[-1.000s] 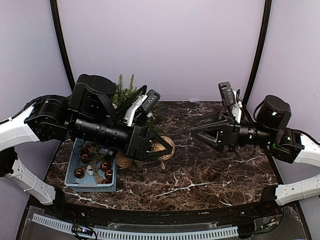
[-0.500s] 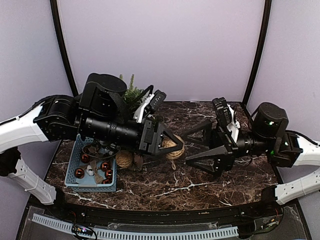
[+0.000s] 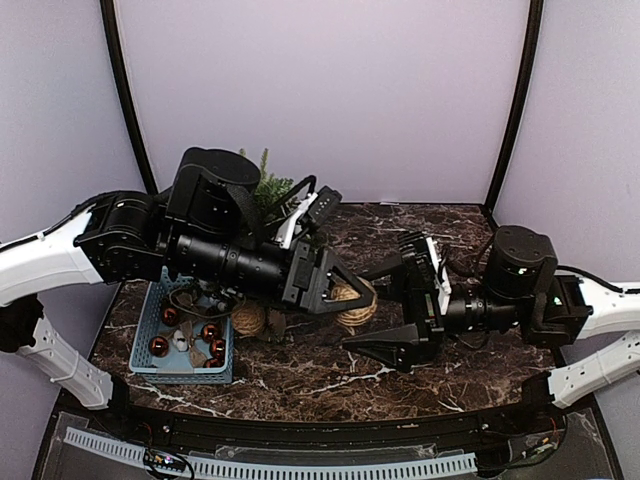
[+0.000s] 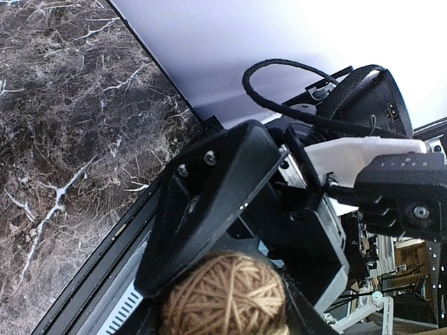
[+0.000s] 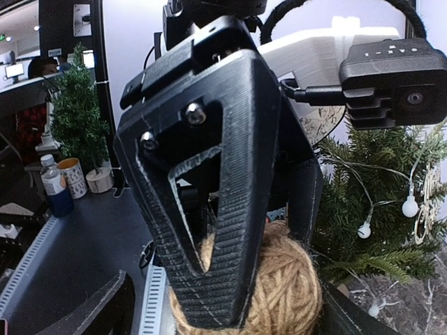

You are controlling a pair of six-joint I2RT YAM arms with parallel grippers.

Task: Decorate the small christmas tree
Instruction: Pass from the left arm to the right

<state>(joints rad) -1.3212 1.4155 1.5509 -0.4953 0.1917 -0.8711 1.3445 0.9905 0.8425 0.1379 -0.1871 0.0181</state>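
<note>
Left claw (image 3: pixel 345 292): clamped on a ball of twine (image 4: pixel 227 293).
Basket (image 3: pixel 180 377): well left of that claw, under its arm.
Tree (image 3: pixel 268 188): behind and left of the left claw, upright, mostly hidden by the arm.
Right claw (image 3: pixel 357 307): jaws spread wide, facing the left claw and straddling its tip and the twine; contact unclear.

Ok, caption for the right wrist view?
Left arm's fingers grip a twine ball, small christmas tree behind.

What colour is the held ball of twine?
Tan; ball of twine, best in left wrist view.
</note>
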